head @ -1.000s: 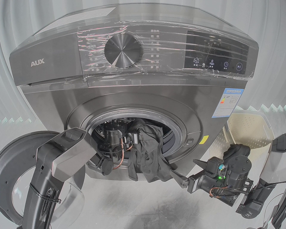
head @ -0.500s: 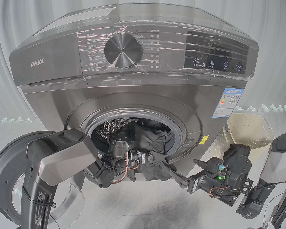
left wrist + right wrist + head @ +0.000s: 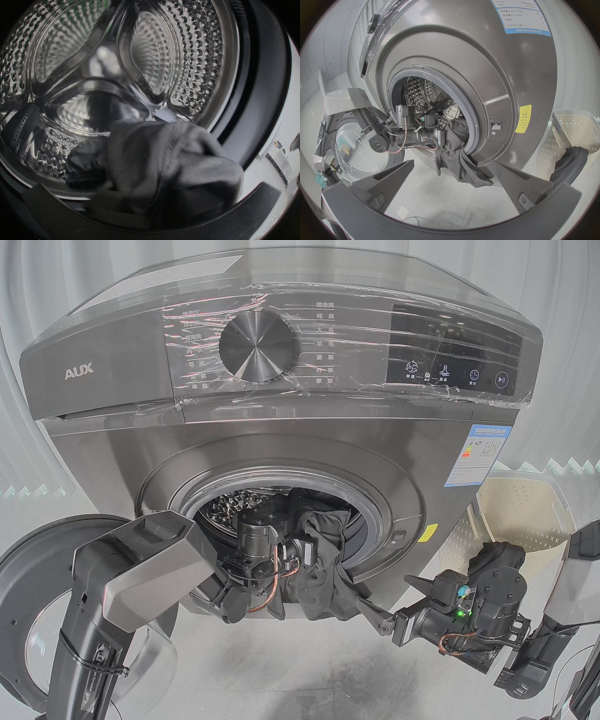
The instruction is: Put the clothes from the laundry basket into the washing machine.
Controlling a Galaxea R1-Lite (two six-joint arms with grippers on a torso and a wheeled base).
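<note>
**A:** how far along is it?

**B:** dark garment (image 3: 326, 577) hangs half out of the washing machine (image 3: 312, 440) mouth, left gripper (image 3: 309, 552) pressed into it (grip? can't tell). Right gripper (image 3: 450, 164) gapes empty. Another dark piece (image 3: 495, 552) waits on the laundry basket (image 3: 531, 502)

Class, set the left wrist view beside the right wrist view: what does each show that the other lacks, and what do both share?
Left wrist, not right: the part of the dark garment lying inside the drum. Right wrist, not left: the basket, the yellow sticker, the open door, the garment's tail hanging outside. Both: garment, studded drum, door seal.
</note>
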